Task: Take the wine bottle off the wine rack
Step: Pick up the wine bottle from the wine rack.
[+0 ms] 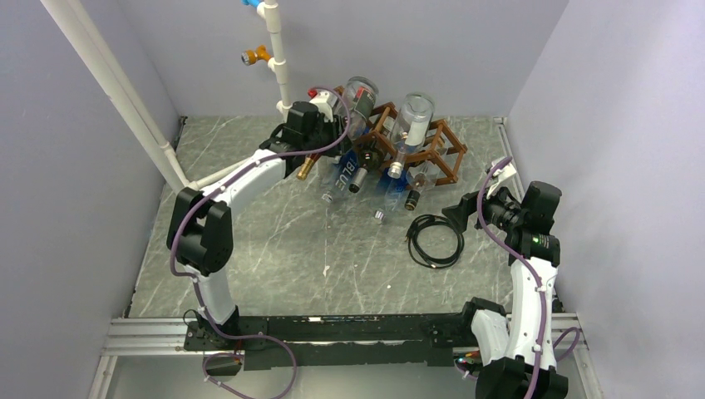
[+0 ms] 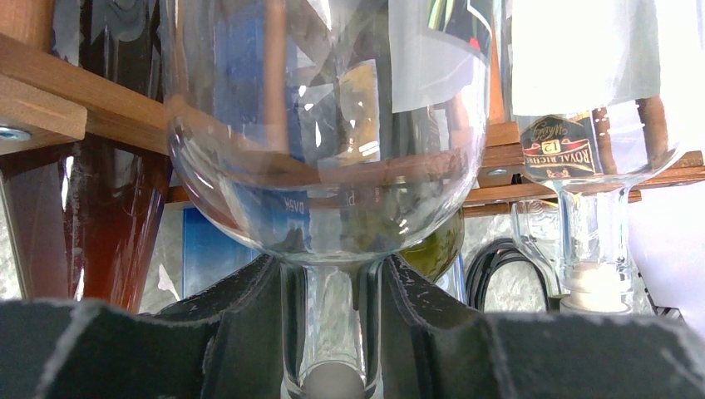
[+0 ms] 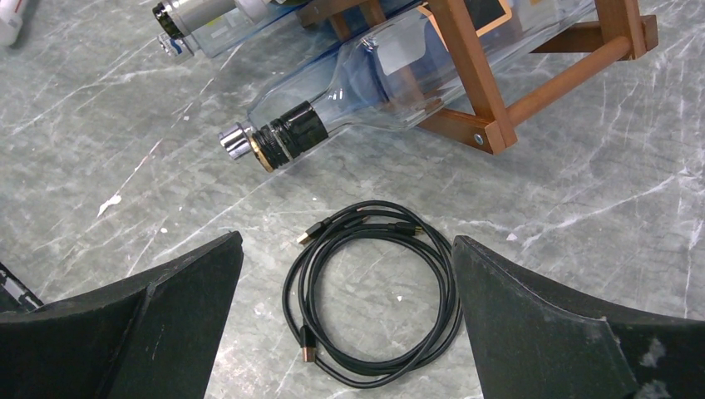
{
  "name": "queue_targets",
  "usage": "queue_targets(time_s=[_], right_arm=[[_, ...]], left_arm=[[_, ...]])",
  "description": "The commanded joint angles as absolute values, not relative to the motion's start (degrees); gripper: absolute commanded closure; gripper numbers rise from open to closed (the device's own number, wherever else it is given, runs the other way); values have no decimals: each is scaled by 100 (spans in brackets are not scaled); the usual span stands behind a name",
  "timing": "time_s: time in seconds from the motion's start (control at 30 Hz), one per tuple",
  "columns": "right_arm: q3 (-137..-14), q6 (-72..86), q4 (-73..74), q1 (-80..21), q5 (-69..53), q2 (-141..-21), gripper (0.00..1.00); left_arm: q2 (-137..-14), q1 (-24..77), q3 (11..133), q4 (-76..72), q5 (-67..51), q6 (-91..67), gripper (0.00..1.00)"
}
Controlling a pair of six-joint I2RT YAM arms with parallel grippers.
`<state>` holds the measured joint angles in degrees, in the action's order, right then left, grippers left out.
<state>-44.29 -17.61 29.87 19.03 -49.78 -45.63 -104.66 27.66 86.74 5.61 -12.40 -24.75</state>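
The brown wooden wine rack [image 1: 446, 155] stands at the back of the table with several bottles in its cells, necks pointing forward. My left gripper [image 1: 322, 115] is at the rack's left end, shut on the neck of a clear glass bottle [image 1: 360, 96] whose base points up and back. In the left wrist view the fingers [image 2: 432, 316] clamp that neck on both sides, and the round clear body [image 2: 324, 133] fills the view in front of the rack's slats [image 2: 75, 93]. My right gripper [image 1: 462, 208] is open and empty, well above the table.
A coiled black cable [image 1: 435, 239] lies under the right gripper, also in the right wrist view [image 3: 374, 291]. A clear bottle with a black cap [image 3: 366, 96] sticks out of the rack's right corner [image 3: 465, 75]. A white pipe stand [image 1: 275, 51] rises at the back left. Walls close in on both sides.
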Motion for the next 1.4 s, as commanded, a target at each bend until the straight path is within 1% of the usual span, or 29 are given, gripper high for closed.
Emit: queue_targets(time_s=[0.0,1.37], right_arm=[[-4407,-1863,2795,1880,-4975,-4491,0],[-4388,-1898,2777,1757,-4881,-4510,0]], left_arm=[[-9811,2733,8852,-845,-1038,-2404,100],[-9194,2733,8580,-1412,-734,-2673,100]])
